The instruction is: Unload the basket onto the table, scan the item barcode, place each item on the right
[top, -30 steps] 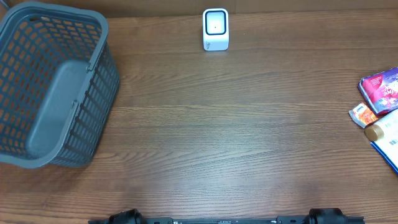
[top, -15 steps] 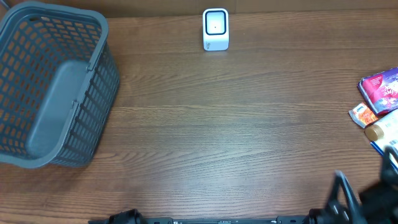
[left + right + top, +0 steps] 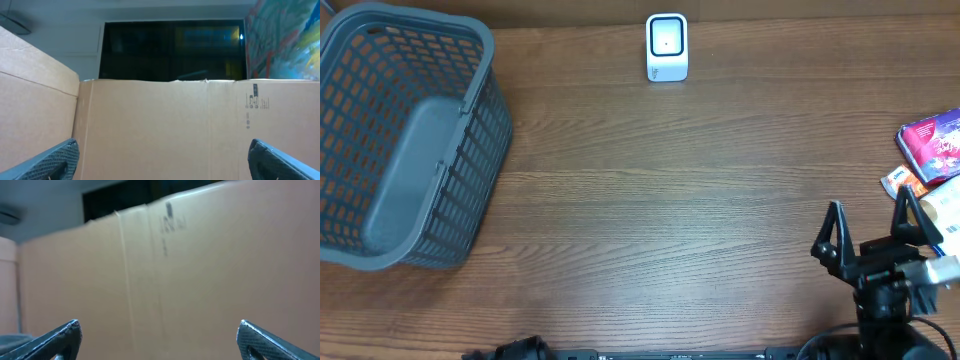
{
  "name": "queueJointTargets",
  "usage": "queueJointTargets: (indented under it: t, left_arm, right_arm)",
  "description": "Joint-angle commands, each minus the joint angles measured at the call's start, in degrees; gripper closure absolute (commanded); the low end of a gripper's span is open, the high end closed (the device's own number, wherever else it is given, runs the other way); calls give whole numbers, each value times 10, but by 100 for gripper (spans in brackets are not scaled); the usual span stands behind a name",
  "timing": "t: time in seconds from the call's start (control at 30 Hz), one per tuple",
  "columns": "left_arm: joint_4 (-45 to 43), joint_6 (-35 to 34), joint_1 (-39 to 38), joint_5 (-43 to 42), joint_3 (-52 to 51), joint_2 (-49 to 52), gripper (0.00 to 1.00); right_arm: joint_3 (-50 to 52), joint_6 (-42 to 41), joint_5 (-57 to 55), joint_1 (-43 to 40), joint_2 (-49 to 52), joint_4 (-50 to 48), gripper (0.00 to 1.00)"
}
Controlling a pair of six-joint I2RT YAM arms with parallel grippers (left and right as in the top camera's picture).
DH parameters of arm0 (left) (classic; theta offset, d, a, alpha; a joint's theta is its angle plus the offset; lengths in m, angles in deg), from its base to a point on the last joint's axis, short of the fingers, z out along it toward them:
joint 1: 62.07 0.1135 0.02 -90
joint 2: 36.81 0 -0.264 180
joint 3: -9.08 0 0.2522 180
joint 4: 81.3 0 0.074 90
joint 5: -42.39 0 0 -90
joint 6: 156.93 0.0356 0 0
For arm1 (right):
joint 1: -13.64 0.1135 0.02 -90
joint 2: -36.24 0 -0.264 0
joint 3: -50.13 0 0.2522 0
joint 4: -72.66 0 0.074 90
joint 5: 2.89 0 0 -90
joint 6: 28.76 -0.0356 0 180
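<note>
A brown wood-grain table (image 3: 660, 200) is carrying everything. A grey slatted plastic basket (image 3: 480, 150) is sitting at its left end, and a small white barcode scanner (image 3: 667, 47) is standing at the far edge. A purple packet (image 3: 932, 140), a small orange packet (image 3: 903, 184) and a tan-capped container (image 3: 923, 211) are lying close together at the right edge.

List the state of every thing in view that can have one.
Basket: upright, empty.
Scanner: standing upright at the far edge, nothing in front of it.
Purple packet: lying flat at the right edge, untouched.
Orange packet: lying flat beside it, untouched.
Right gripper: open, empty, near the packets.
Left gripper: open, empty.
</note>
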Motion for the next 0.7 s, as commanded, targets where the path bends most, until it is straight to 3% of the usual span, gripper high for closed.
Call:
queueJointTargets:
  t: [0.0, 0.47, 0.67]
  left_arm:
    - [-8, -6, -2, -2, -12, -4, 0]
    - [-13, -6, -2, -2, -16, -4, 0]
    - [-13, -6, -2, -2, -23, -4, 0]
  right_arm:
    - [20, 4, -31, 4, -3, 10, 0]
    - [123, -6, -66, 4, -3, 17, 0]
    - [123, -10, -66, 4, -3, 90, 0]
